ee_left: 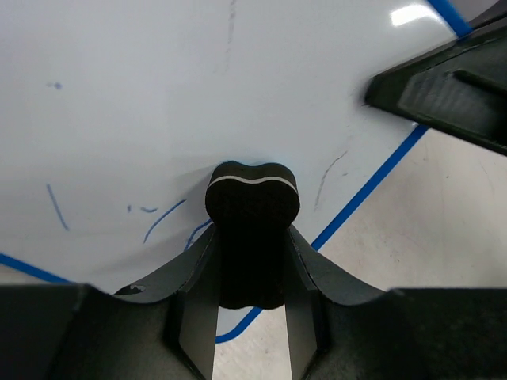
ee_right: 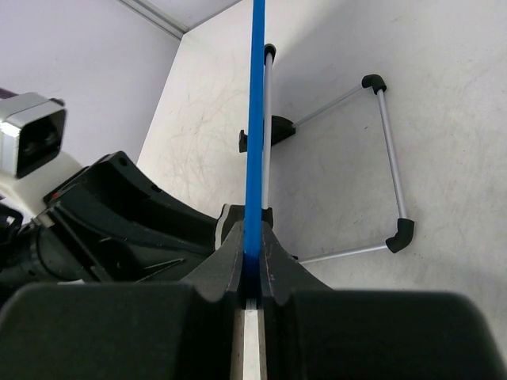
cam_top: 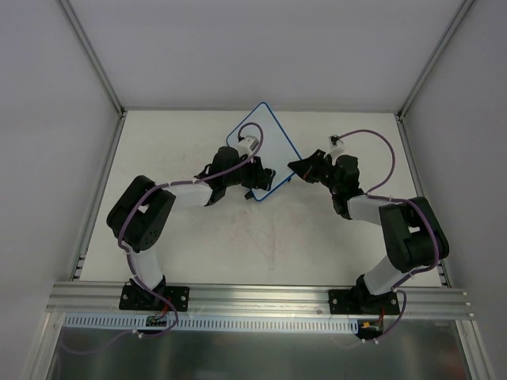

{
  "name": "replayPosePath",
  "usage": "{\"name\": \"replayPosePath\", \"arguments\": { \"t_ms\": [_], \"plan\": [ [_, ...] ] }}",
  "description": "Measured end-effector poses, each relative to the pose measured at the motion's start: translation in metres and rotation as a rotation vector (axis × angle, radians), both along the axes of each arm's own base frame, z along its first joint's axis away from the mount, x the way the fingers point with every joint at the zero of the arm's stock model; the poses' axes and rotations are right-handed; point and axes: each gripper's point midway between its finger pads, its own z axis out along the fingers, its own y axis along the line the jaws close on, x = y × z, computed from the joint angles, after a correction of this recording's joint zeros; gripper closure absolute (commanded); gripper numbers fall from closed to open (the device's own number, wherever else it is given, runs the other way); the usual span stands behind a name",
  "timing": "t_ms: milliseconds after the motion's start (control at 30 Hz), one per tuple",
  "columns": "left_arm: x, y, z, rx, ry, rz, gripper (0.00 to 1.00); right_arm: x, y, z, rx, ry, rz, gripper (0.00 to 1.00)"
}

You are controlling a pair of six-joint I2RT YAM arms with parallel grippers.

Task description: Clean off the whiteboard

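Light even, diffuse, from overhead. Top view bright; desk [cam_top: 317, 237] carries only faint, soft shadows beneath the arms [cam_top: 190, 190]. Left wrist view: one small glare patch on the whiteboard [ee_left: 158, 95] at upper right; near black parts soft, underexposed. Right wrist view: right end effector [ee_right: 252, 273] blurred in foreground, desk beyond sharp.

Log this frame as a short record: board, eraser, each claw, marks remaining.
board: whiteboard, blue rim, between the two arms
right claw: shut on the whiteboard's rim
left claw: shut on the eraser
eraser: black, its end against the board face
marks remaining: a few faint blue strokes near the eraser
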Motion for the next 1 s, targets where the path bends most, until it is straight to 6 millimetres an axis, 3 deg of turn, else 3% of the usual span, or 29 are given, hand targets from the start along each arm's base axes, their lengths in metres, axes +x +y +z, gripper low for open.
{"name": "replayPosePath", "arguments": {
  "t_ms": [167, 367, 833, 1000],
  "plan": [
    [0.006, 0.021, -0.013, -0.016, 0.093, 0.015, 1.0, 0.0, 0.0, 0.0, 0.0, -0.002, 0.002, 1.0],
    [0.019, 0.032, -0.018, -0.051, 0.18, -0.003, 1.0, 0.0, 0.0, 0.0, 0.0, -0.002, 0.0, 1.0],
    [0.072, 0.061, -0.016, -0.057, 0.272, 0.068, 0.98, 0.0, 0.001, 0.001, 0.001, -0.007, -0.001, 1.0],
    [0.105, 0.079, -0.017, -0.043, 0.266, 0.144, 0.98, 0.0, 0.001, 0.001, 0.001, -0.008, 0.001, 1.0]
  ]
}}
